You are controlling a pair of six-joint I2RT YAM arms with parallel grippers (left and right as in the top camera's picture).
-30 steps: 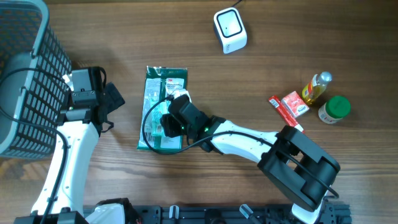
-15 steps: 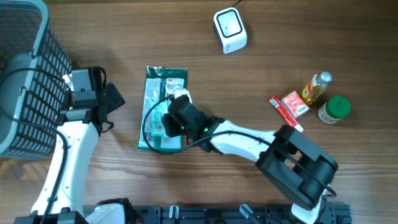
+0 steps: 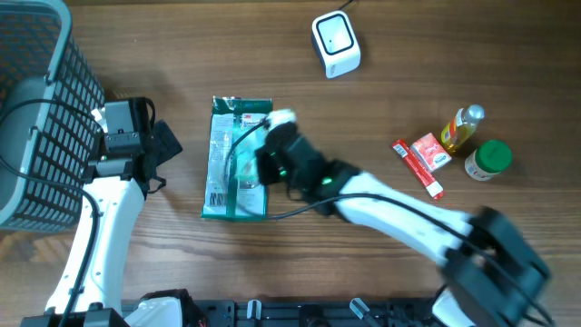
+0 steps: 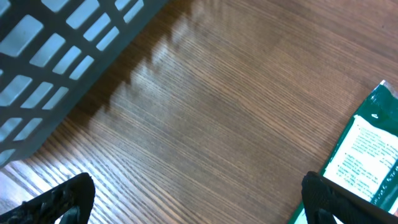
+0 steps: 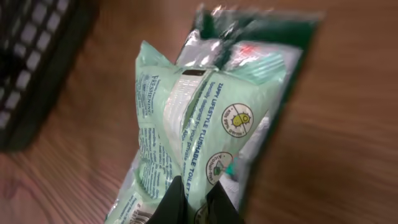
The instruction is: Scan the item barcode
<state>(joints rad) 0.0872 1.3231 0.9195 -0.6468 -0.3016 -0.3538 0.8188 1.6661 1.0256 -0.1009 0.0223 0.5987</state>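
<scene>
Right gripper pinched tight on the green wipes packet; left gripper spread wide over bare wood.

The right arm reaches from the near right corner diagonally across the table to the packet, which lies left of centre; its outline is blurred in the overhead view. In the right wrist view the two dark fingers clamp a raised fold of the packet's film, which bunches up at the pinch. The left arm rises along the near left side, wrist bent, its gripper beside the basket and apart from the packet's left edge, holding nothing. The scanner sits far, to the right of the packet.
</scene>
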